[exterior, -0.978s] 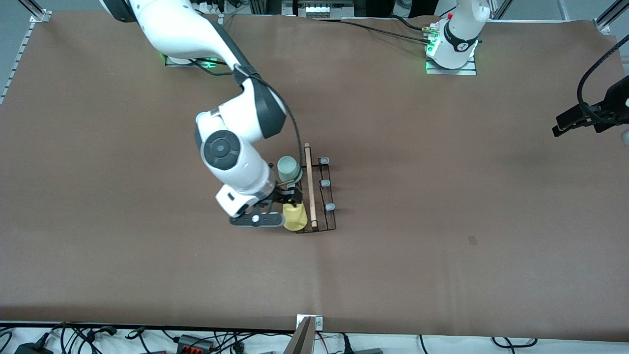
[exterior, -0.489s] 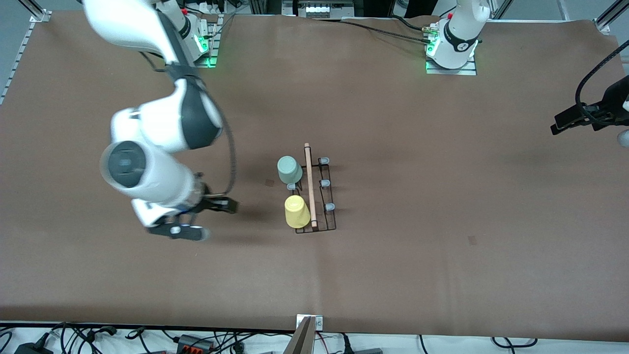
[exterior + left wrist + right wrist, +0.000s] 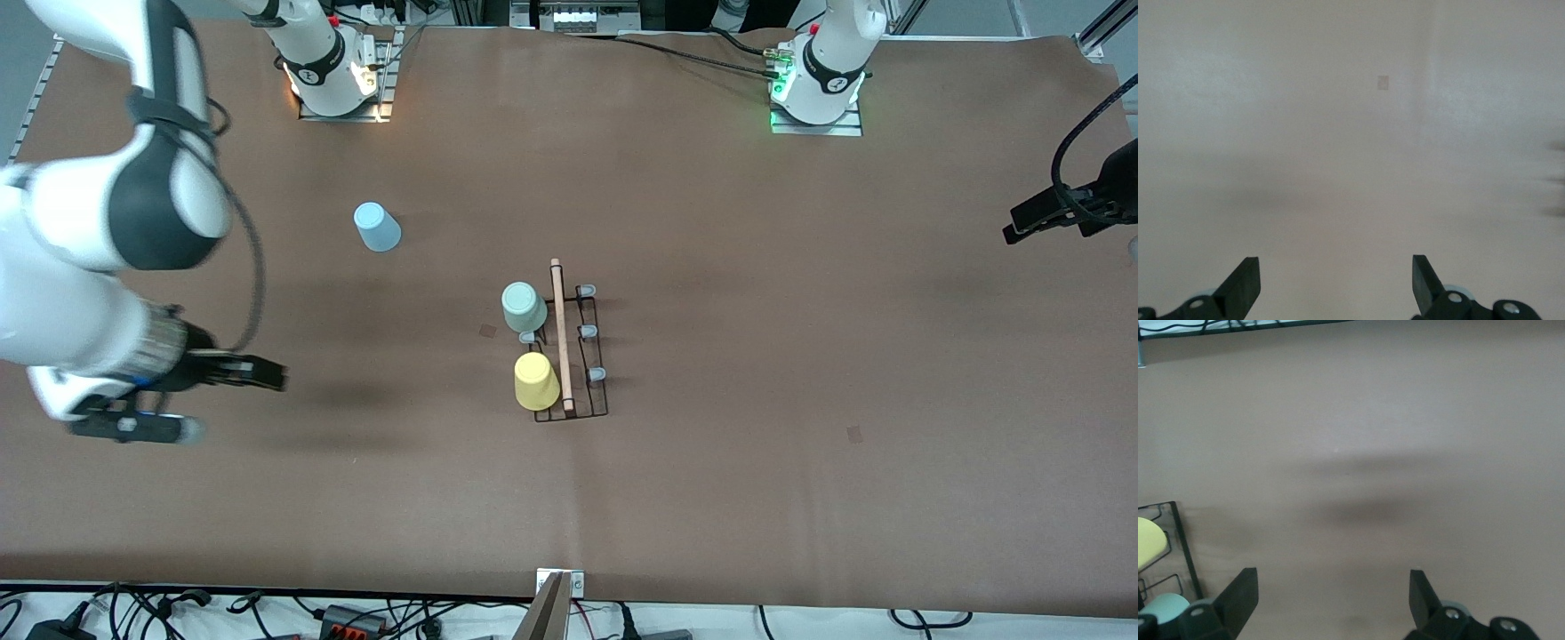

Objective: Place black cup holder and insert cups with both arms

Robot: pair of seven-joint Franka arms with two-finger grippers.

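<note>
Black wire rack (image 3: 572, 351) sits mid-table with green cup (image 3: 524, 307) and yellow cup (image 3: 536, 381) on its pegs; blue cup (image 3: 377, 227) stands apart, toward the right arm's base. Right gripper (image 3: 253, 373) hangs spread and empty; left gripper (image 3: 1336, 283) too (parked wide). I'd worry about knocking the blue cup over.

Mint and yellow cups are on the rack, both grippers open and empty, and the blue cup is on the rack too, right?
Not quite. The front view shows the blue cup standing on the table, apart from the rack and toward the right arm's end. The rest holds: the mint cup and the yellow cup are on the rack, and the right gripper and left gripper are open and empty.
</note>
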